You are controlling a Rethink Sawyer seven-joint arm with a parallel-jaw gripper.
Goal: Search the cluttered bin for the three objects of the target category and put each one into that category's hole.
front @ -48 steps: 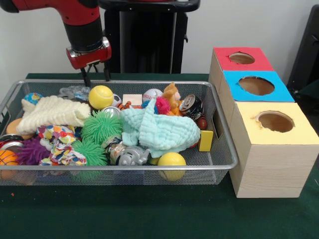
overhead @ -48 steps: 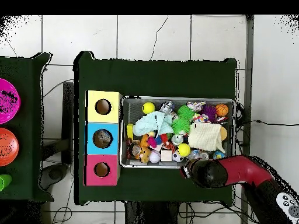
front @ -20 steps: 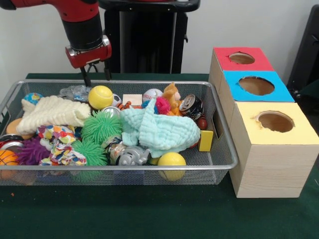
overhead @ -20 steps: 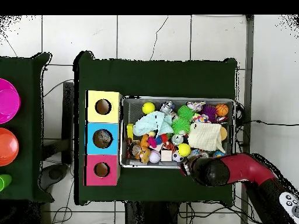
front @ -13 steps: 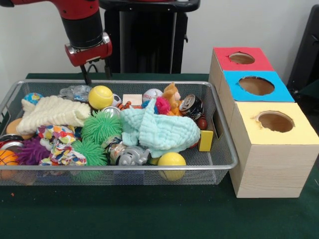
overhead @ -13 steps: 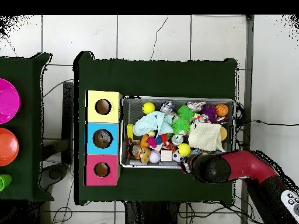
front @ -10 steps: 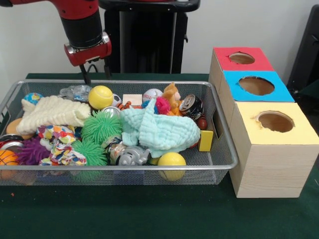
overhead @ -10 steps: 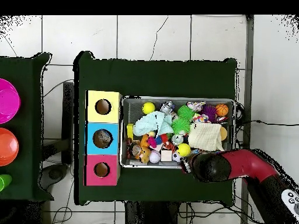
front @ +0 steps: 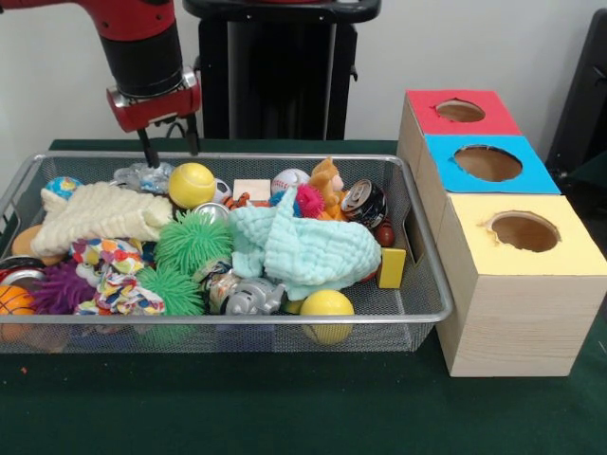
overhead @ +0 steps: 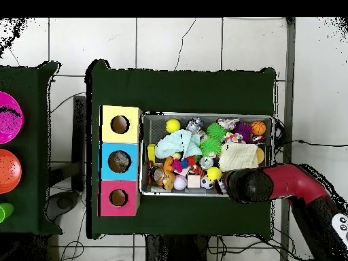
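The silver wire-mesh basket (front: 417, 248) is full of toys; it also shows in the overhead view (overhead: 207, 114). One crushed clear bottle (front: 142, 175) lies at its far left side, by a yellow ball (front: 192, 184). My gripper (front: 169, 150) hangs just above that bottle, open and empty, with both fingers pointing down. No other clear bottle shows among the clutter. The blue-topped hole (front: 487, 163) is in the middle box on the right, and in the overhead view (overhead: 119, 162). There my arm (overhead: 248, 185) covers the gripper.
A red-topped box (front: 460, 111) and a yellow-topped box (front: 524, 230) flank the blue one. The basket holds a crushed can (front: 364, 202), a mint cloth (front: 294, 245), a cream knit cloth (front: 100, 213), green spiky balls (front: 193, 242) and a silver toy animal (front: 248, 299).
My gripper has shifted a little left in the front view, from beside the yellow ball to above the crushed bottle. It stays open. Nothing in the basket has moved.
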